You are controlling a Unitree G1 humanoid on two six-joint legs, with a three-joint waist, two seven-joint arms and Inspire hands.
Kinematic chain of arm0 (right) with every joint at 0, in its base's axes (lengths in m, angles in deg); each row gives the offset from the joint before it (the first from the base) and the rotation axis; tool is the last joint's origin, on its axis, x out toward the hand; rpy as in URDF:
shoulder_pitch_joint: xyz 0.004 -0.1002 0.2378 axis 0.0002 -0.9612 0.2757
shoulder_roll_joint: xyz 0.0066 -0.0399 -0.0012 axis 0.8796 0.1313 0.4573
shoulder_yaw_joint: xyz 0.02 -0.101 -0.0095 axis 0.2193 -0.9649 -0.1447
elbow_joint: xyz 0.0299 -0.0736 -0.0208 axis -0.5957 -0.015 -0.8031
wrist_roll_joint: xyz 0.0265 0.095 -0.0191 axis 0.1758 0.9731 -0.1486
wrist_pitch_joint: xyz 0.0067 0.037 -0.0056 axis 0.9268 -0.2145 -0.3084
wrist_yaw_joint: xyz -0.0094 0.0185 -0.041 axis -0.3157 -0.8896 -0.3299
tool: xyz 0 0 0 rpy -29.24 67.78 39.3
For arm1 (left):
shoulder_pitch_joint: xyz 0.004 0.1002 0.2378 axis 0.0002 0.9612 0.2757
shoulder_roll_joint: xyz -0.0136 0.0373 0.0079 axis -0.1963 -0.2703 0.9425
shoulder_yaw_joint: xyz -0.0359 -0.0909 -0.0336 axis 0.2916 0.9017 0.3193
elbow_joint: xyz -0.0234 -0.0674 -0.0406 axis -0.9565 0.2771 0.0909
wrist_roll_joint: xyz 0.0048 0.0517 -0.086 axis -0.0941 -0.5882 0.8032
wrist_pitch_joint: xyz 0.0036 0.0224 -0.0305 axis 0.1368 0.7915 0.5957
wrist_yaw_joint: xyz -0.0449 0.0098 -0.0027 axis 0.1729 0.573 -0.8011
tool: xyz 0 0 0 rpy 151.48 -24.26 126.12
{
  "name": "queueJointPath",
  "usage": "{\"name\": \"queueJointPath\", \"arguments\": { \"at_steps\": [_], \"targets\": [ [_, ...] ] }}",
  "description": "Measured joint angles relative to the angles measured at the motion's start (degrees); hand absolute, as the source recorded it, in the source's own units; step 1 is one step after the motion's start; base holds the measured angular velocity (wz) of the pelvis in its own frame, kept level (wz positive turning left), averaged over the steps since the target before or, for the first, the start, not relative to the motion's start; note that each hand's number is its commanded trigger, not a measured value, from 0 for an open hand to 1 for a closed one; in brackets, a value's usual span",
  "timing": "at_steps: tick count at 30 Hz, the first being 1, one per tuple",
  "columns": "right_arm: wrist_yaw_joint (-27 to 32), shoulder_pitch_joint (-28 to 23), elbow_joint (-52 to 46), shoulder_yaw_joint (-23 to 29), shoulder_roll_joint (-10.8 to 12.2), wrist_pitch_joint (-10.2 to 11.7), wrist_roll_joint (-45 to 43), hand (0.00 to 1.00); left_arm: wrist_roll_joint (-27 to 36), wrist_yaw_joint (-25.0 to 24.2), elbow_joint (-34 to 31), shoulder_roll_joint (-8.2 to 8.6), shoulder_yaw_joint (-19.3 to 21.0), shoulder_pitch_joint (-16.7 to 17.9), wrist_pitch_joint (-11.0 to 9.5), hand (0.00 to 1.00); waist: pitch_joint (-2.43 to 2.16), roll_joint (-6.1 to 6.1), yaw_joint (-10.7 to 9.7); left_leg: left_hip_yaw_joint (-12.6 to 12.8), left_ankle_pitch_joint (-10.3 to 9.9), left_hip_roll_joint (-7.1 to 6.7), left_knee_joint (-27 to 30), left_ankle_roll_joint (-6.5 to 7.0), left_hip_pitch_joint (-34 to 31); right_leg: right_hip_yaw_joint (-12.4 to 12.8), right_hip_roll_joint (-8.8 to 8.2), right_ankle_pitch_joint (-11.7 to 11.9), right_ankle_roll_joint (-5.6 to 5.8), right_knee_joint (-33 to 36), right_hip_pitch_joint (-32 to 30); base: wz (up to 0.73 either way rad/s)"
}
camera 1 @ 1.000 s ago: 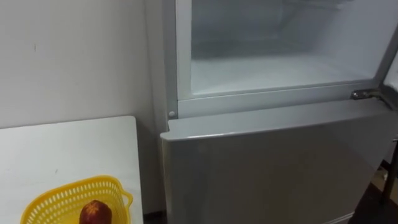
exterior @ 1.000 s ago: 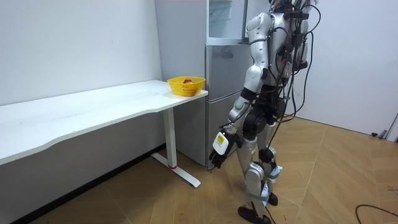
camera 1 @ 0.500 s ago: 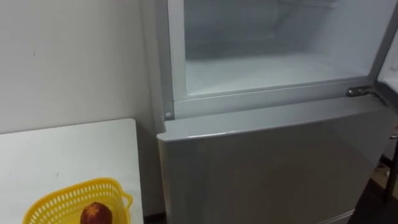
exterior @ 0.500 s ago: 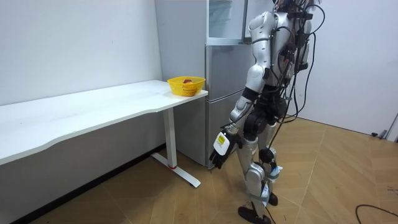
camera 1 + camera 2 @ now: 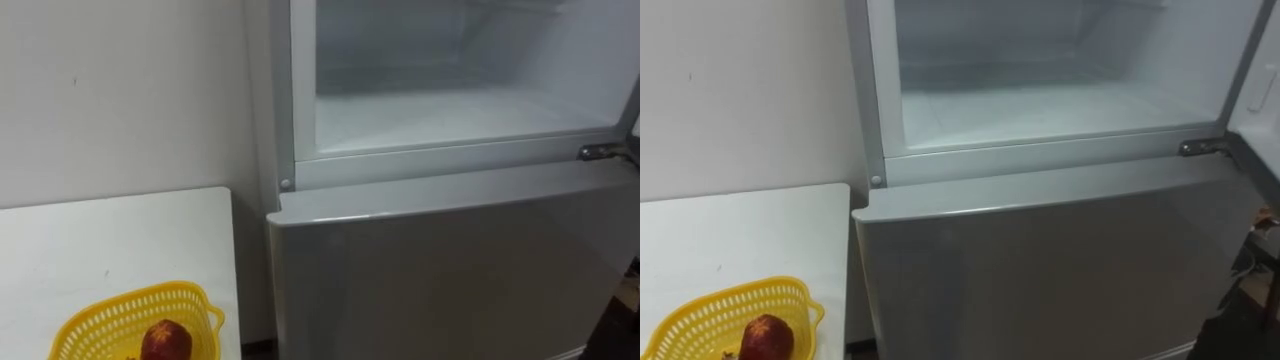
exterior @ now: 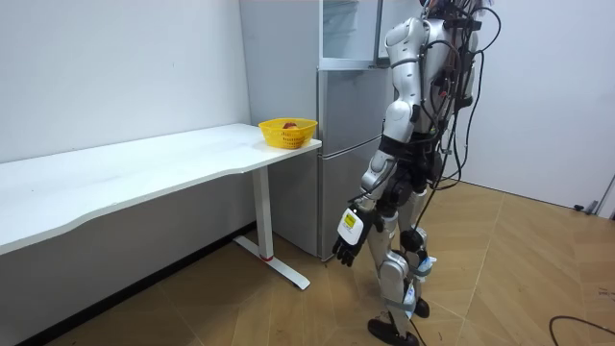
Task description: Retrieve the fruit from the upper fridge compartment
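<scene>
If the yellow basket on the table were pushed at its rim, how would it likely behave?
The yellow basket looks like thin open plastic lattice, so probably light and slightly flexible. On the smooth white table it would likely slide rather than tip. The red fruit inside may roll and shift its balance.

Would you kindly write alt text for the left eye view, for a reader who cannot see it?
A fridge's upper compartment stands open above its shut lower door. To the left, a white table carries a yellow basket with a red fruit in it.
</scene>
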Motion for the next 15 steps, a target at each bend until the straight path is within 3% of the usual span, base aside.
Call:
{"name": "queueJointPath", "arguments": {
  "at_steps": [6, 11, 15],
  "targets": [
    [-0.6, 2.5, 0.0, -2.4, 0.0, 0.0, -6.5, 0.0, -0.6, -1.5, 0.1, 0.16, 0.0, -0.1, 0.1, 0.0, 0.12, -0.26, 0.3, -0.1, 0.0, 0.0, 0.1, 0.0, 0.0, -0.4, -0.06, 0.0, -0.02, 0.0, -0.1, 0.0],
    [-1.2, 3.7, -2.0, -4.1, -0.3, 0.1, -9.3, 0.0, -0.5, -2.2, 0.4, 0.19, 0.4, -0.3, -0.1, 0.0, 0.16, -0.76, 2.3, -0.5, 0.0, -0.01, 0.2, 0.0, -0.1, -1.0, 0.15, 0.1, -0.07, 0.0, -0.6, 0.04],
    [-1.2, 5.7, -2.9, -7.6, -1.0, 0.1, -13.9, 0.0, -0.3, -2.2, 1.2, 0.21, -0.6, -0.3, 0.1, 0.0, 0.14, -0.99, 2.7, -1.6, 0.0, -0.04, 0.4, 0.0, 0.0, -1.9, 0.0, 0.1, -0.08, -0.1, 0.1, 0.12]
  ]
}}
